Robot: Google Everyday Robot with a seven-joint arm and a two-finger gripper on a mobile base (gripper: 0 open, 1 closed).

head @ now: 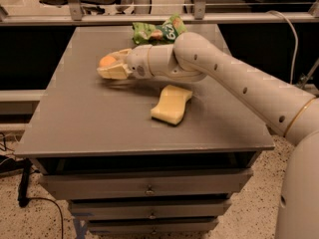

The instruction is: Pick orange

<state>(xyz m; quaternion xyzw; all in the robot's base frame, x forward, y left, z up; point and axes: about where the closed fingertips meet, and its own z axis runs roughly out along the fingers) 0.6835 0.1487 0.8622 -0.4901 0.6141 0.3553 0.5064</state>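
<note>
In the camera view, the hand (110,66) is hanging over the far left of the table (75,128), its fingers closing around the orange (106,60). Judging by the shadow beneath, the fruit is sitting just off the surface. The grasp seems made, and a clear lift is left.

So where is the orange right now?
In the camera view, the orange is at the tip of the gripper, back left on the table, with the snack bag behind-right and the sponge front-right.
</note>
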